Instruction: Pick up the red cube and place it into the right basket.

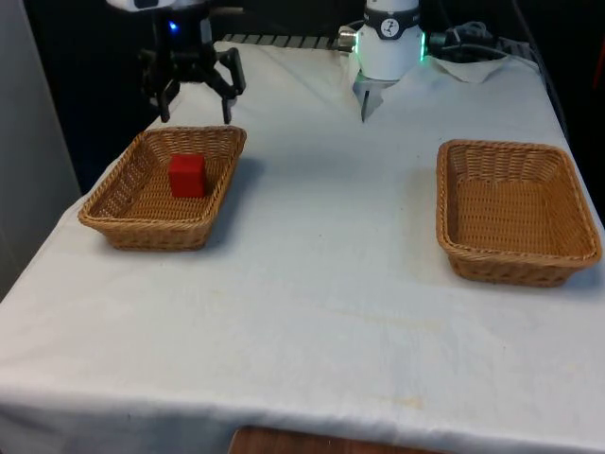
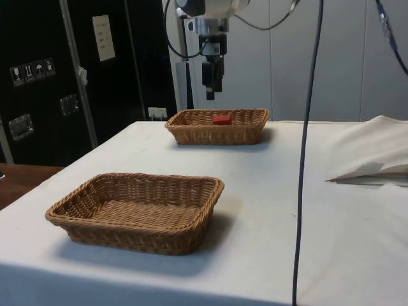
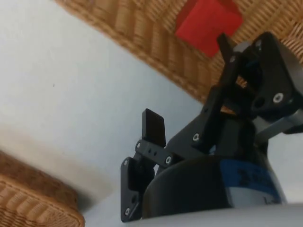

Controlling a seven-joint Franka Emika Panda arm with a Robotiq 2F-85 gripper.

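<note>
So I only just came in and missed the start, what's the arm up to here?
The gripper hangs open above the far rim of the basket on the front view's left, holding nothing. The red cube lies inside that basket, not touched by the fingers. The other basket, on the front view's right, has nothing in it. So the cube is not yet picked up and the move between baskets is still to do.

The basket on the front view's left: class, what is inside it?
Inside that basket sits one red cube, on the woven floor. The open tool hangs above the far rim. The cube hides the weave beneath it.
</note>
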